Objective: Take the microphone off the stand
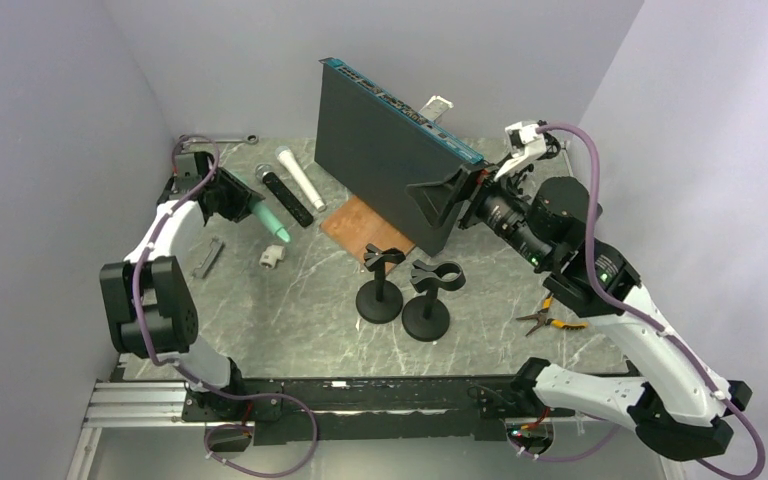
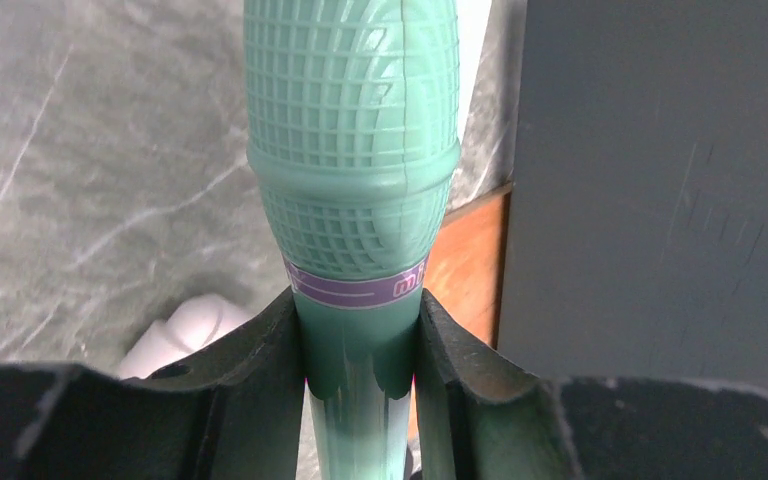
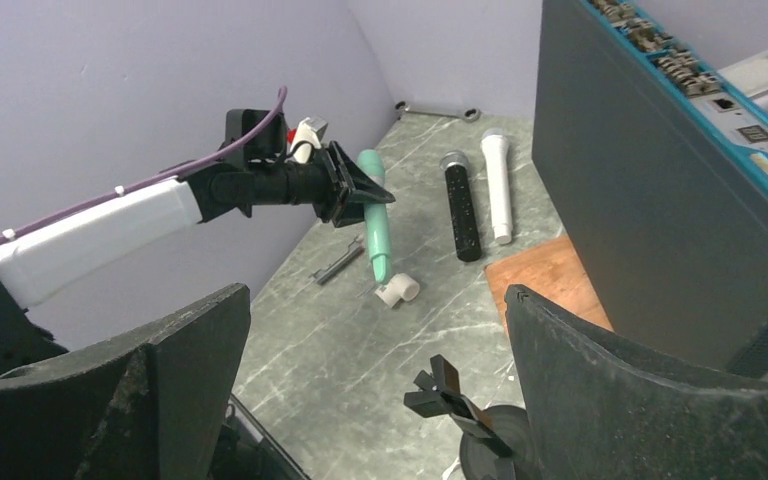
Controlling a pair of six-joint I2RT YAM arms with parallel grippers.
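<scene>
A mint-green microphone (image 1: 273, 225) is off the stands, clamped in my left gripper (image 1: 250, 205) at the table's left. In the left wrist view the fingers (image 2: 260, 350) press its stem just below the purple band, and the meshed head (image 2: 352, 150) rises past them. It hangs tilted, its thin end (image 3: 384, 268) low beside a white pipe fitting (image 3: 397, 291). Two black stands (image 1: 380, 290) (image 1: 427, 305) near the middle have bare clips. My right gripper (image 3: 375, 400) is open above one stand (image 3: 460, 400), holding nothing.
A black microphone (image 1: 288, 200) and a white one (image 1: 300, 178) lie at the back left. A tall dark equipment box (image 1: 390, 150) stands upright beside a wooden board (image 1: 360, 225). Pliers (image 1: 550, 318), a wrench (image 1: 215, 140) and a metal bracket (image 1: 208, 257) lie around.
</scene>
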